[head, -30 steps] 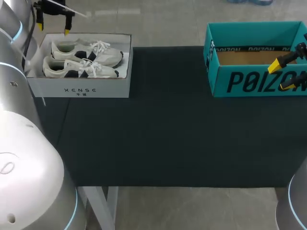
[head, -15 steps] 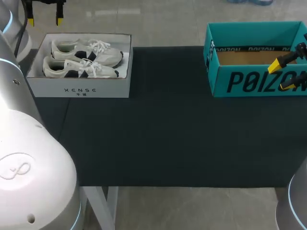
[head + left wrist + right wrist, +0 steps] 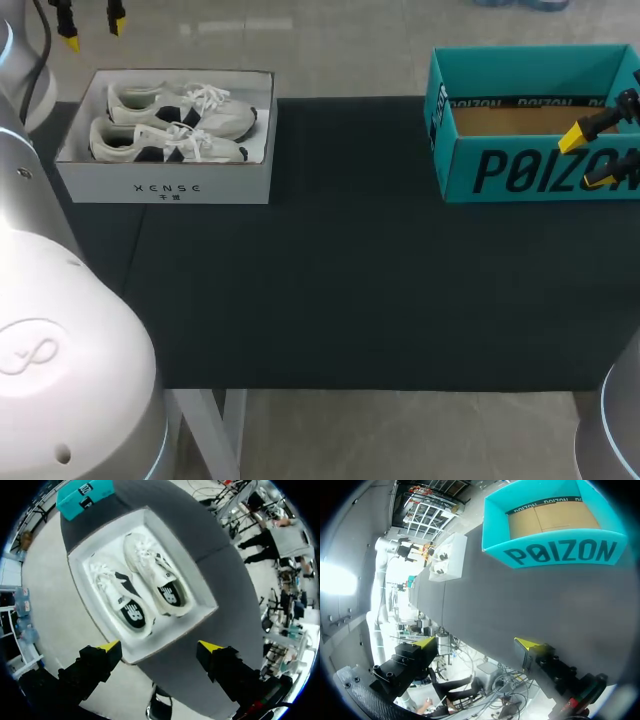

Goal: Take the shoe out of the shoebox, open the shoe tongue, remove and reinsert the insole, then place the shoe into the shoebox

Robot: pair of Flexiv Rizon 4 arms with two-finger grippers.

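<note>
Hanging with jaws wide, the right gripper (image 3: 587, 158) is at the teal box's (image 3: 520, 172) near face, on the table's (image 3: 350, 280) right. Both shoes (image 3: 170, 125) lie side by side in the white shoebox (image 3: 165, 187) at left; beyond it hovers the left gripper (image 3: 93, 28), jaws wide.

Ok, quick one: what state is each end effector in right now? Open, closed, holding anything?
Left end effector: open, holding nothing.
Right end effector: open, holding nothing.
</note>
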